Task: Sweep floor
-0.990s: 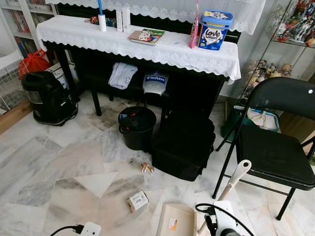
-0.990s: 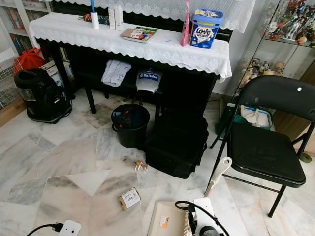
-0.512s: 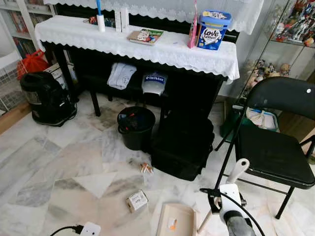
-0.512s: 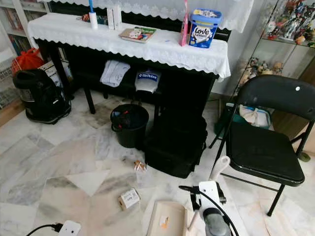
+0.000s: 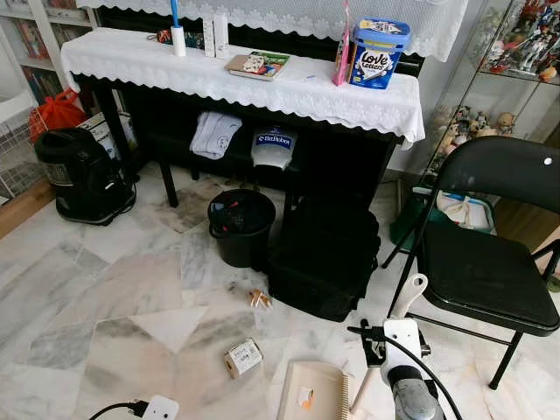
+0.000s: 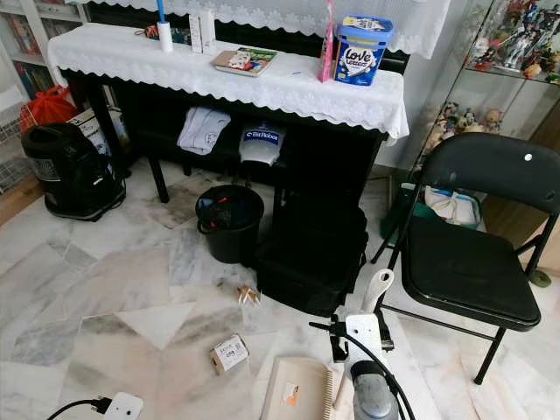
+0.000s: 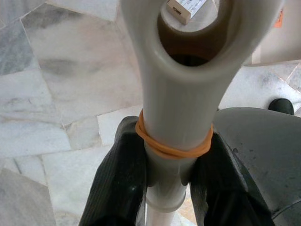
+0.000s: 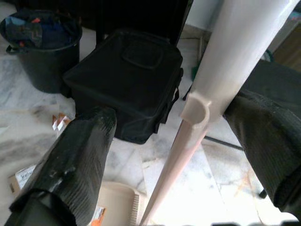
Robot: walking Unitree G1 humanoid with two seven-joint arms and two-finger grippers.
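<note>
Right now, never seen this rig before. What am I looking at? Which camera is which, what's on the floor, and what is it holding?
It is a walking humanoid robot with two arms, each ending in two long black fingers. The two wide pictures come from its head camera, which looks down at a marble floor. The two close-ups come from cameras on its wrists.

On the floor are a small box, a crumpled wrapper and a cream dustpan. Behind them are a black bin and a black bag, with a folding chair on the right.

The left gripper is closed on a cream handle with an orange rubber band around it. The right gripper has its fingers spread, and a pale pole runs between them down towards the dustpan.
</note>
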